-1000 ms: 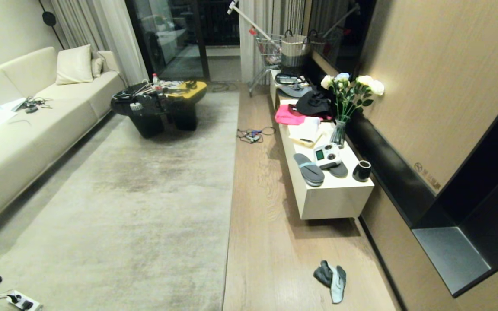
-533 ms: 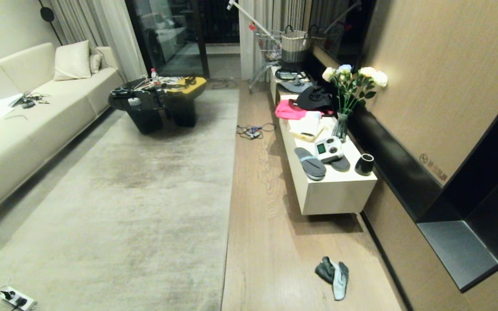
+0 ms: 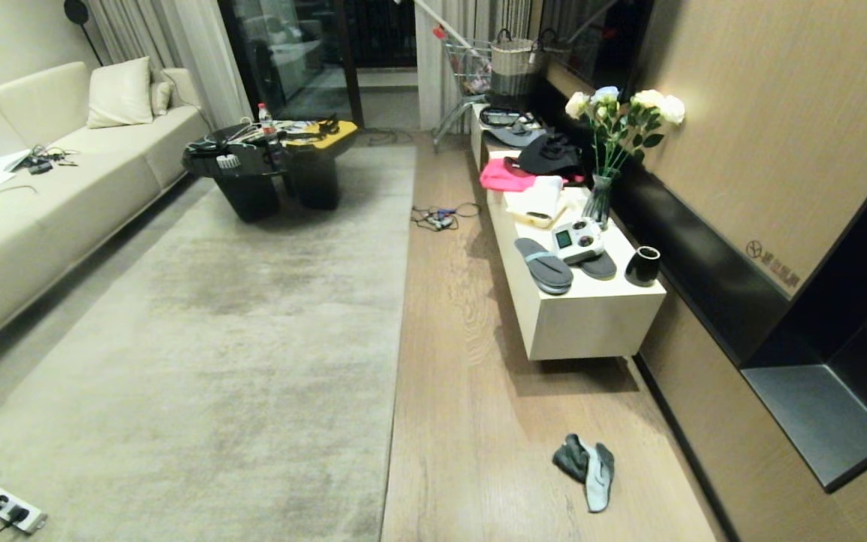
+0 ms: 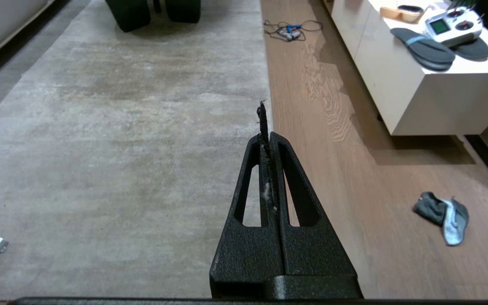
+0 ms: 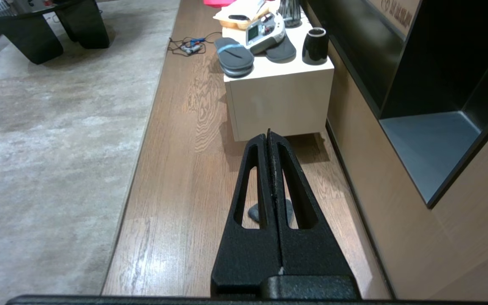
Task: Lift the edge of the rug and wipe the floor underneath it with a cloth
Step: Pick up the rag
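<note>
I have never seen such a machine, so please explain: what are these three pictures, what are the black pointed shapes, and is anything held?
The wide picture comes from a camera on the robot's head, looking down into a living room. The other two come from cameras on its wrists, behind the fingers.

The black wedges are its grippers, the robot's hands: the left gripper above the edge of the rug, the right gripper above the wooden floor. Both are shut and hold nothing, apart from a little lint between the left fingers.

The cloth for wiping lies on the floor, untouched. A low white cabinet beside it carries slippers, a remote controller and a vase of flowers.
</note>
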